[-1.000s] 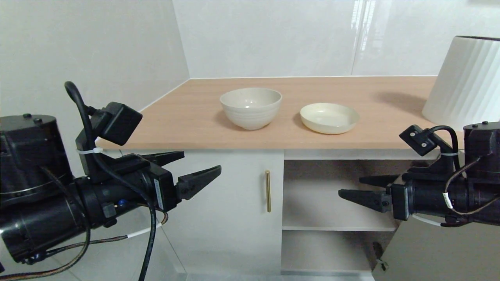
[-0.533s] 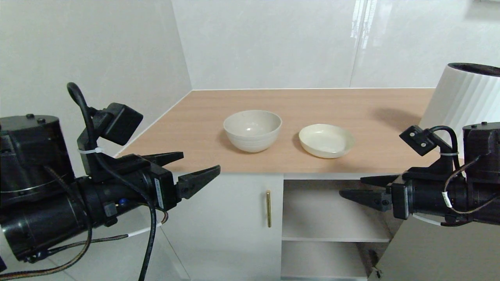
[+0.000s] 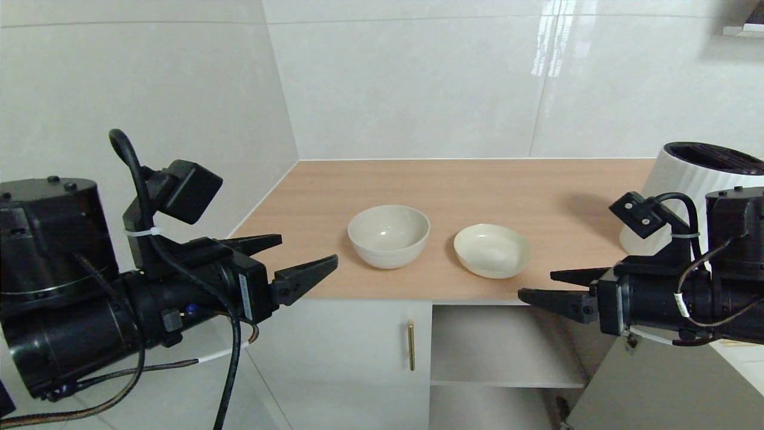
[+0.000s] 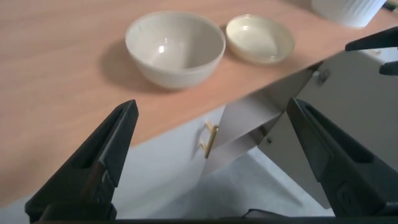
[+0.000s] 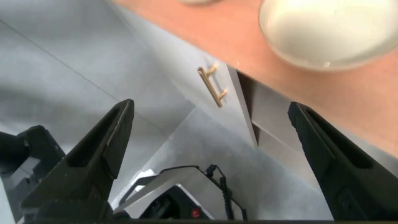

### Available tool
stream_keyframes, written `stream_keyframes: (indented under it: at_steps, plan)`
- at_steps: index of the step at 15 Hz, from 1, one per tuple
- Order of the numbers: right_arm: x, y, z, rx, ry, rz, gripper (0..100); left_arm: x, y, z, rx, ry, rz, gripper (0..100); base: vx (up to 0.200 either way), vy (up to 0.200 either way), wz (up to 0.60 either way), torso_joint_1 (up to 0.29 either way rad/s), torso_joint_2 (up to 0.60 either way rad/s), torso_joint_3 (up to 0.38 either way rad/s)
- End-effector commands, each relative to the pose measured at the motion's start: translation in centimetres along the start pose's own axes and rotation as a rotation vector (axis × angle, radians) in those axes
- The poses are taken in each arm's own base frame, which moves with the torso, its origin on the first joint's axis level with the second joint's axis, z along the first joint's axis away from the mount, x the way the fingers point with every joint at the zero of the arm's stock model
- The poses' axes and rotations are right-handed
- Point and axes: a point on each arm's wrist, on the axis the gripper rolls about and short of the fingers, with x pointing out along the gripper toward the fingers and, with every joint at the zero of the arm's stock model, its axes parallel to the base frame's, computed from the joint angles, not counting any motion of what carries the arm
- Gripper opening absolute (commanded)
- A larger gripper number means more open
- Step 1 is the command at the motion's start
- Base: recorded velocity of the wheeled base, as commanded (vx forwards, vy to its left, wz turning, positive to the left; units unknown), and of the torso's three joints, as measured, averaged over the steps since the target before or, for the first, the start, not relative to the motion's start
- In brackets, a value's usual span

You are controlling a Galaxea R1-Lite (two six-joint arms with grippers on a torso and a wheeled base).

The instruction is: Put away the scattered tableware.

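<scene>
Black left gripper (image 3: 308, 248) and right gripper (image 3: 535, 283) hang wide open, held level before the counter (image 3: 334, 197) edge.

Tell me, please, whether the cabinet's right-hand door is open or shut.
Open: the door stands swung outward, and the shelf inside shows; the left door is shut.

Bright, even indoor light fills the scene. A pale streak of glare runs down the glossy wall tiles (image 3: 546, 48). On the wooden surface (image 3: 477, 185), soft shadows lie to the robot's left of the deep bowl (image 3: 388, 236), the shallow bowl (image 3: 492, 249) and the ribbed white container (image 3: 680, 173), so the light comes from the right and above. A small highlight glints inside the deep bowl. The inside of the open cupboard (image 3: 501, 340) is dimmer.
</scene>
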Motion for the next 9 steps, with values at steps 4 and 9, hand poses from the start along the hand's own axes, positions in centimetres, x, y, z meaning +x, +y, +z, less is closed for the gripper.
stream_keyframes:
  at_steps: [4, 9]
  plan:
    - [0.2, -0.2, -0.1, -0.016, 0.006, -0.003, 100, 0.3, 0.1, -0.2, -0.003, 0.013, 0.001, 100, 0.0, 0.0, 0.0, 0.223, -0.48, -0.255]
    - [1.3, -1.1, 1.0, -0.058, -0.103, -0.024, 100, 2.9, 0.4, 2.5, -0.008, 0.005, 0.014, 100, 0.0, 0.0, 0.0, 0.04, -0.08, -0.041]
